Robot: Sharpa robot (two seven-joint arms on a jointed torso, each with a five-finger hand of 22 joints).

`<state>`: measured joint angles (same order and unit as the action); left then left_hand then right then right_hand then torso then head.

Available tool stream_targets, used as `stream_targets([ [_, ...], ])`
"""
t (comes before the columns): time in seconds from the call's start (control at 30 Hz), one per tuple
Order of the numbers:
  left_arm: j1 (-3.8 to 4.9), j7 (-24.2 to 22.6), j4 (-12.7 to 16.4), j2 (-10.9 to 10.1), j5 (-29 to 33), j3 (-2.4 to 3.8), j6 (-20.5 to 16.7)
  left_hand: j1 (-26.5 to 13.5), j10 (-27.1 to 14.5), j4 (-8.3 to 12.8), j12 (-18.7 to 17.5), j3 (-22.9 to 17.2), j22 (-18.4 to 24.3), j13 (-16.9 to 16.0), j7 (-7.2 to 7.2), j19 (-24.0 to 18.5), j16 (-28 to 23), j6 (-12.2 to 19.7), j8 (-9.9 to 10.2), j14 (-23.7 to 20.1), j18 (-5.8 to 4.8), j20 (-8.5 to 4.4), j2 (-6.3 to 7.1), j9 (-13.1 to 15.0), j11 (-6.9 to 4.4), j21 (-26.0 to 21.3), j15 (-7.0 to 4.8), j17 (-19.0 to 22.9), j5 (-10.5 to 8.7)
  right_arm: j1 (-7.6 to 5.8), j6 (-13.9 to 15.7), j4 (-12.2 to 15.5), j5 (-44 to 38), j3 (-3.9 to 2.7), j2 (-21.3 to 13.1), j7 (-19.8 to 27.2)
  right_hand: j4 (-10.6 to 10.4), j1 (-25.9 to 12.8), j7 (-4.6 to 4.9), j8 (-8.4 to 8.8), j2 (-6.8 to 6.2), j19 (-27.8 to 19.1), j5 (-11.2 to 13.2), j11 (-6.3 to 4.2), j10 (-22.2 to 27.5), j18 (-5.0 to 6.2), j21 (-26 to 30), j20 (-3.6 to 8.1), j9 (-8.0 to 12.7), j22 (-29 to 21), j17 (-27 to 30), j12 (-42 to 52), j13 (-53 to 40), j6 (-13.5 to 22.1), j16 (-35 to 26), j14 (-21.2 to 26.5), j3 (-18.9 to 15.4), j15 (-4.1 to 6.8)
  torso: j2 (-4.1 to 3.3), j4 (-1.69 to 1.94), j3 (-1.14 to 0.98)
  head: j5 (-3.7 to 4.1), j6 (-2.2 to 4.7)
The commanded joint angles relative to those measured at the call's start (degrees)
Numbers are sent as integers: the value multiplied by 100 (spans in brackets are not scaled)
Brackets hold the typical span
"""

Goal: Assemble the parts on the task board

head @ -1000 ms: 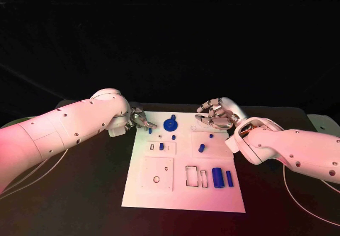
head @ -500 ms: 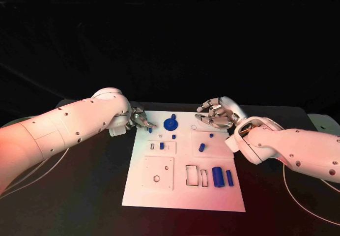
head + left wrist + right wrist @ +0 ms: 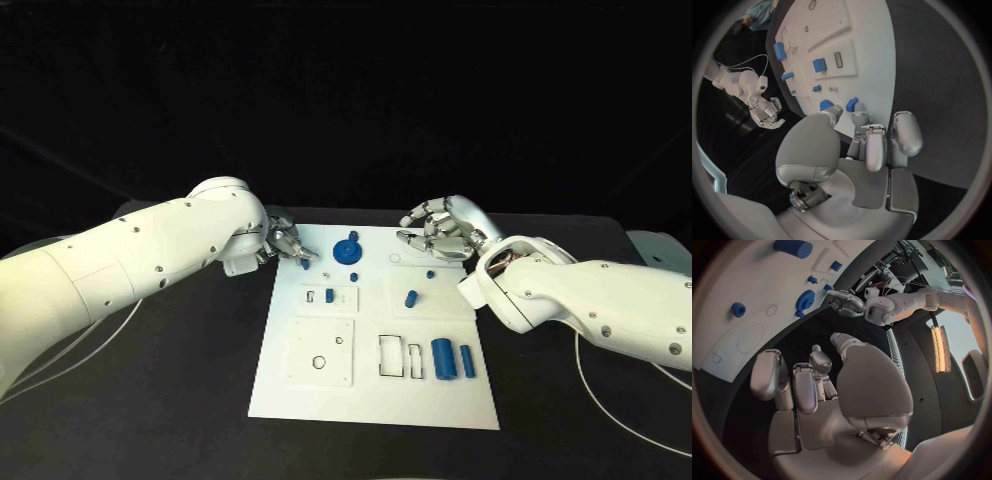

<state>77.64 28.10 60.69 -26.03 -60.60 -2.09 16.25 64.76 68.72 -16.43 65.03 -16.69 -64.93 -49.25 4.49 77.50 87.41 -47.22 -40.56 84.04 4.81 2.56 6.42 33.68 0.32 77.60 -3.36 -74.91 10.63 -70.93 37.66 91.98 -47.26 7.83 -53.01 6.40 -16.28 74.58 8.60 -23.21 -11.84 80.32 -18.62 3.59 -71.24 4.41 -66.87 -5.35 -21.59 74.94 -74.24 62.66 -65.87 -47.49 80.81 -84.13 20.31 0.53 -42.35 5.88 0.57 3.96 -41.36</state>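
While the white task board (image 3: 378,340) lies mid-table, the left hand (image 3: 283,244) sits at its far left corner, fingertips (image 3: 853,119) on a small blue peg (image 3: 307,266) there, though whether it's truly pinched I cannot tell; the right hand (image 3: 440,232) hovers off the board's far right corner, fingers curled, holding nothing; a blue gear (image 3: 348,250) stands between them.

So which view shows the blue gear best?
The head view: the gear is seen whole from above, near the far edge of the board, beside the left hand. The right wrist view shows it larger but bent by the lens. In the left wrist view I cannot pick it out.
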Motion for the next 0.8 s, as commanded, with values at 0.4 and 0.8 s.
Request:
stream_targets([
  [0.4,0,22,-98,89,79,-13,85,236,51,5,63,-86,-39,-36,-24,40,37,-77,6,474,24,11,-51,12,-23,54,-2,-1063,31,4,-30,8,-20,0,2,45,0,-54,-35,-25,27,34,-24,-24,-28,24,7,20,6,462,-11,28,-2,-8,-36,-195,5,37,-2,-2,1,16,-25],
  [0.8,0,28,-114,104,81,-16,199,876,49,136,94,-471,-79,-50,-78,46,38,-74,-31,474,19,-17,-118,64,-73,72,-45,-1064,41,4,-31,2,-21,0,3,45,-1,-59,-36,-28,35,36,-27,-25,-31,24,9,21,6,461,-16,32,-3,-11,-34,-196,8,37,2,-1,0,14,-60],
])
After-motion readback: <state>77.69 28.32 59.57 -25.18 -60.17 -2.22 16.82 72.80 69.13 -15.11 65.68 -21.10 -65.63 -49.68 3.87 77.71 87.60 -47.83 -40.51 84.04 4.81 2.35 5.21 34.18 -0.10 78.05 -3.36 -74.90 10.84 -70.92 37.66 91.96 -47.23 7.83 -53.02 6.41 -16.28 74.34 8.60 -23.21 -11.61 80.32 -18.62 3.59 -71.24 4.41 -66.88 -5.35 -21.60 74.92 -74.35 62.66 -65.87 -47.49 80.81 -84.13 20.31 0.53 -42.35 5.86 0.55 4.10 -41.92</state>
